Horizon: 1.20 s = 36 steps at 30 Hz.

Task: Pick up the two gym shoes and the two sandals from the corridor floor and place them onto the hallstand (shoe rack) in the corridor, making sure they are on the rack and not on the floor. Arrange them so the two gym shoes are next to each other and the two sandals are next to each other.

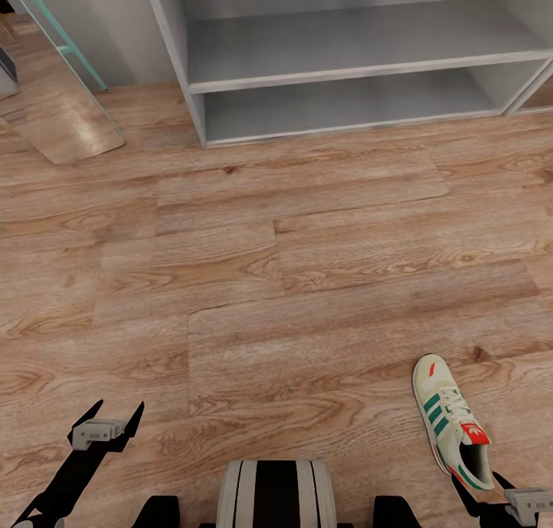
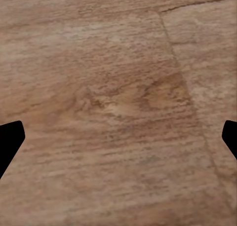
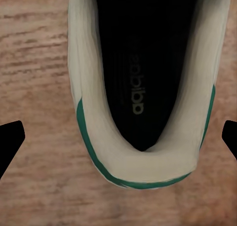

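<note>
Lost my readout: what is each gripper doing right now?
Left gripper: open, holding nothing.
Right gripper: open above the gym shoe, not gripping it.

You're over warm brown wood-grain planks (image 1: 230, 282); ahead stands a pale grey open-shelved unit (image 1: 346, 51) against a grey wall (image 1: 115, 21), a teal-framed mirror panel (image 1: 54, 90) leaning far left

Pale lettering is running lengthwise along the dark insole inside the gym shoe (image 3: 143, 88) in the right wrist view; it is looking like "adidas", though the blur is leaving the letters uncertain; the red tongue label on the same shoe in the head view is showing a white mark too small to read.
</note>
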Tool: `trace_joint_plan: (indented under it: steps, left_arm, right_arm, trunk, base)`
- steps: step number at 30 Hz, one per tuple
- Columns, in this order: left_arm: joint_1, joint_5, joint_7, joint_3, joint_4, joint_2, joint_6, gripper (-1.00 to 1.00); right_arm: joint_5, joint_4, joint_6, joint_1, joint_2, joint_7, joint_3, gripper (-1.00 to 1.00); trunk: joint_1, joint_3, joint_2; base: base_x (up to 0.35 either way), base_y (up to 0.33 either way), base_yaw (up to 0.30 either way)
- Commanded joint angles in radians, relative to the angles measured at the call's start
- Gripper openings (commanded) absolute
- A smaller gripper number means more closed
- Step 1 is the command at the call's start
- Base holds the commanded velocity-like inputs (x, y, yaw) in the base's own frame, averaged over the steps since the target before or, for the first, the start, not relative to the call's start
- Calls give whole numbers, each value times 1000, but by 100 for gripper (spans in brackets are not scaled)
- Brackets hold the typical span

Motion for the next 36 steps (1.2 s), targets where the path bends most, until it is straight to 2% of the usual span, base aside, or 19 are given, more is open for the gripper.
trace_joint_plan:
  steps: [1,36]
  left_arm:
    - [0,0,0,0,0,0,0,100]
    - [0,0,0,0,1,-1,0,100]
  right_arm:
    - [0,0,0,0,0,0,0,100]
    - [0,-1,1,-5,-1,0,-1,100]
  trunk:
    - [0,0,0]
    - [0,0,0]
  base:
    - [0,0,0]
    - [0,0,0]
